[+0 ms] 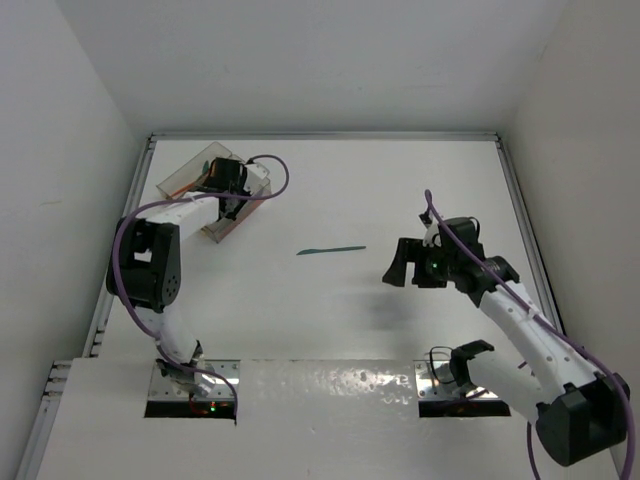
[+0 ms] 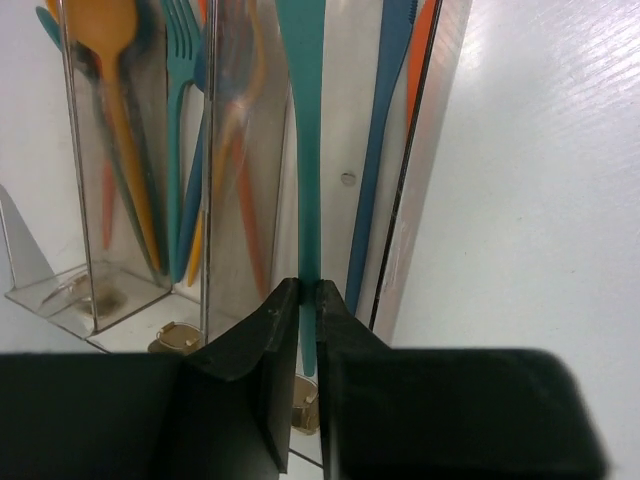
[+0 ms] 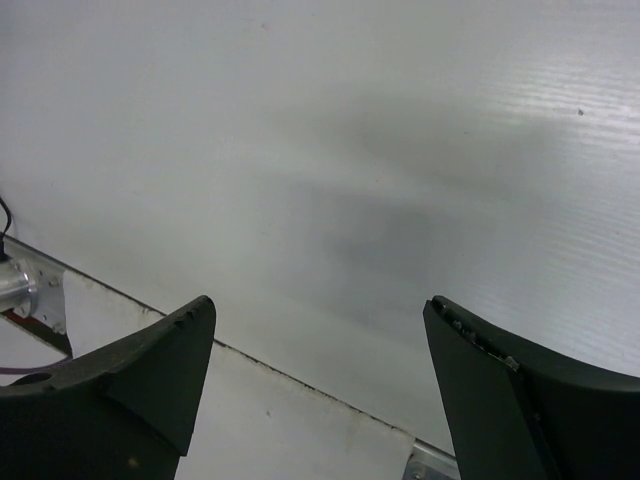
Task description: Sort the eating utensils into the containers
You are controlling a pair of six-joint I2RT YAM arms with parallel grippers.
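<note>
The clear three-compartment tray (image 1: 183, 176) stands at the far left of the table. My left gripper (image 1: 228, 182) is over it. In the left wrist view the left gripper (image 2: 309, 290) is shut on the handle of a teal utensil (image 2: 303, 120) that lies lengthwise over the tray's right compartment. That compartment also holds a dark blue utensil (image 2: 380, 150). An orange spoon (image 2: 112, 60) lies in the left compartment and teal forks (image 2: 178, 110) in the middle one. A teal knife (image 1: 331, 250) lies on the table's middle. My right gripper (image 1: 400, 265) is open and empty to its right, over bare table in its wrist view (image 3: 318, 320).
Metal rails (image 1: 520, 215) run along the table's sides and back, with white walls beyond. The arm bases sit on metal plates (image 1: 190, 385) at the near edge. The tray's clear wall (image 2: 425, 180) borders open table on its right.
</note>
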